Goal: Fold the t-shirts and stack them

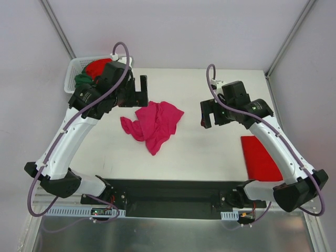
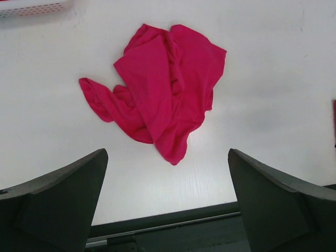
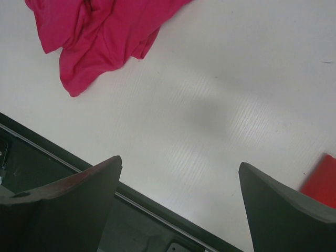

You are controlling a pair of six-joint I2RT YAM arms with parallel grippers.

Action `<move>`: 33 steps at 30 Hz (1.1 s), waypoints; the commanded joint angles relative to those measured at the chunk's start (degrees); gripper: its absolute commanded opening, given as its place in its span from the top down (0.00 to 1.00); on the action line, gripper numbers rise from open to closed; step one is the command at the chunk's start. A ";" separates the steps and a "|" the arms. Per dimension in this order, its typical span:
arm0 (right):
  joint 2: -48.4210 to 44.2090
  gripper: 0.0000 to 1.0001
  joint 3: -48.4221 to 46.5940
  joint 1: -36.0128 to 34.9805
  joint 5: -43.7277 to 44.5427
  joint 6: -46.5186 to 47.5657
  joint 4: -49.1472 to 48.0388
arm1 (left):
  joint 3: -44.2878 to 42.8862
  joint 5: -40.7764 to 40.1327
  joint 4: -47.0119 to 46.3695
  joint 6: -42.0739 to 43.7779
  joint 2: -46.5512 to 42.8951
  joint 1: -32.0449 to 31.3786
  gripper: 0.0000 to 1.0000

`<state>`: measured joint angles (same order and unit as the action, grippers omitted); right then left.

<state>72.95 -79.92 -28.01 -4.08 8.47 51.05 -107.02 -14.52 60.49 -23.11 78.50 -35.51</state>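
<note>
A magenta-pink t-shirt lies crumpled in a heap at the middle of the table, shown whole in the left wrist view and in part at the top left of the right wrist view. My left gripper hangs open above the table just behind and left of the heap, holding nothing. To the right of the heap my right gripper is open and empty. A folded bright red t-shirt lies flat at the table's right side.
A white lattice basket stands at the table's back left corner behind the left arm, holding a red t-shirt and a dark green one. A black rail runs along the near edge.
</note>
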 commanded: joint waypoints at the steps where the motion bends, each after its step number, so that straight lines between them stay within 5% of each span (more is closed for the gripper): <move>1: 1.22 0.04 2.05 -0.73 -1.55 -1.35 -3.75 | 2.60 -3.40 -0.90 -0.88 -1.60 0.70 0.01; 7: 12.46 0.04 -6.01 -1.61 -0.85 -1.96 -11.23 | 9.95 -6.40 -6.22 1.75 4.73 1.66 0.01; 14: 31.28 0.01 -21.14 -2.58 -1.64 -4.07 -8.51 | 29.41 12.06 -26.38 1.93 6.93 15.90 0.01; 19: 37.53 0.02 -25.19 -2.23 -2.95 -5.83 -8.77 | 28.19 14.43 -29.63 5.62 13.77 20.21 0.00; 33: 43.59 0.10 -24.67 1.73 -6.82 -11.19 -9.03 | 19.75 40.18 -40.01 7.03 30.83 27.94 0.01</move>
<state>114.50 -103.83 -27.75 -7.70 0.62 42.24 -85.34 17.72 23.27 -15.97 106.83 -9.96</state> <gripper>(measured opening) 0.896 0.993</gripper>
